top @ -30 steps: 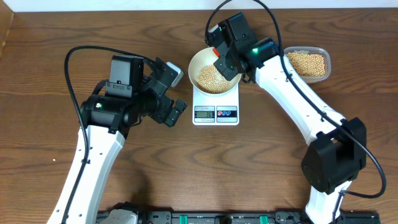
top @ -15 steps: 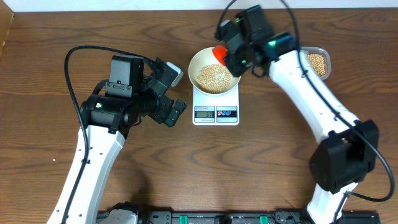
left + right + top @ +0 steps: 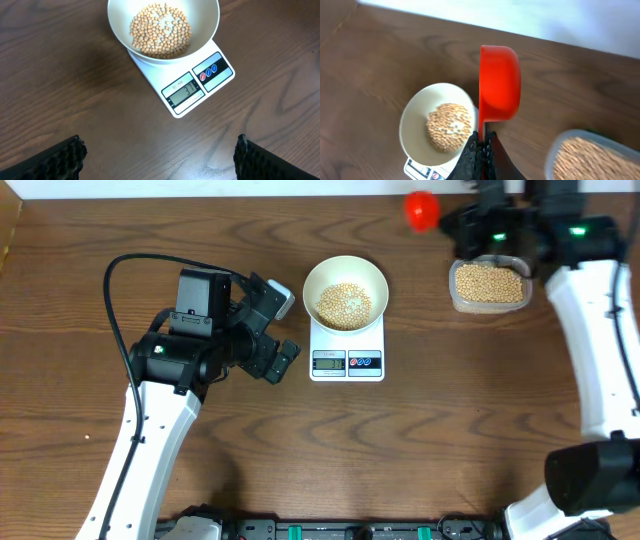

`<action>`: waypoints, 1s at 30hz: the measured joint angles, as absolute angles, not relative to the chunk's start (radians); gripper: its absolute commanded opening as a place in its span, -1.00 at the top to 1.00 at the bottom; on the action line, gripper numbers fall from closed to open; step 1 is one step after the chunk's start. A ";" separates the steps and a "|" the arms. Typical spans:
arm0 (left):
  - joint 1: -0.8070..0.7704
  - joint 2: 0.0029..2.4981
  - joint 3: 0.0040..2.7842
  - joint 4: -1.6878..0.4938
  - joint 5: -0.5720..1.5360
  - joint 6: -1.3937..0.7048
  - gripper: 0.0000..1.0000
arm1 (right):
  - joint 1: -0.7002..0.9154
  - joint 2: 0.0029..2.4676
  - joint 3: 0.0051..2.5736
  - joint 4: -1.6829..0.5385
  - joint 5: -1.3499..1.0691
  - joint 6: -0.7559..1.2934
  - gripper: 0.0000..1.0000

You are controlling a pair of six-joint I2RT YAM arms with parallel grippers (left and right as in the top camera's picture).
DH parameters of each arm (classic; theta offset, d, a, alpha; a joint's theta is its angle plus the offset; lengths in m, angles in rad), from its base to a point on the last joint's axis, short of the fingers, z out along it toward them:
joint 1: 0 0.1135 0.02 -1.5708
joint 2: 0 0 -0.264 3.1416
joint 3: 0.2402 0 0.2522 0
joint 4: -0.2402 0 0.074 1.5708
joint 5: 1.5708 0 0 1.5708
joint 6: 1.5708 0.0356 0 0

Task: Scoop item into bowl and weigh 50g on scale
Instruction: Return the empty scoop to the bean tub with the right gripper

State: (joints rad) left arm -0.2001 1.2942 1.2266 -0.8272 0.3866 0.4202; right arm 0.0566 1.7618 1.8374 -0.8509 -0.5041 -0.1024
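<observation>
The white bowl [image 3: 345, 270] stands on the white scale [image 3: 347, 363] mid-table, with tan-yellow beans [image 3: 343, 302] piled in its bottom. In the left wrist view the bowl [image 3: 200, 15] and scale [image 3: 200, 82] lie ahead, and the display [image 3: 186, 92] reads 37. My left gripper [image 3: 283, 327] sits open just left of the scale, its fingers [image 3: 65, 157] wide apart over bare wood. My right gripper [image 3: 484, 145] is shut on the handle of a red scoop [image 3: 499, 82], held tilted on its side. The scoop [image 3: 421, 210] hangs at the back of the table, right of the bowl.
A clear plastic tub [image 3: 488, 283] full of beans stands at the back right, under my right arm; it also shows in the right wrist view as the tub [image 3: 592, 155]. A black cable loops over the left arm. The table's far edge runs close behind the scoop.
My right arm has swung the red scoop away from above the bowl, right and back toward the tub. The left arm, bowl and scale have stayed put.
</observation>
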 measured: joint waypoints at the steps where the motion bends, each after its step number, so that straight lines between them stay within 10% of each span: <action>1: -0.200 1.294 1.227 -0.828 0.387 0.420 -0.93 | 0.033 1.759 1.837 -0.860 -0.508 -0.097 0.98; 30: -0.200 1.294 1.227 -0.828 0.386 0.420 -0.93 | -0.136 1.760 1.491 -0.791 -0.156 -0.070 0.98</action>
State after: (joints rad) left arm -0.2005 1.2942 1.2266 -0.8276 0.3862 0.4202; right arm -0.1364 1.7603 1.4914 -0.7914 -0.1562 -0.0704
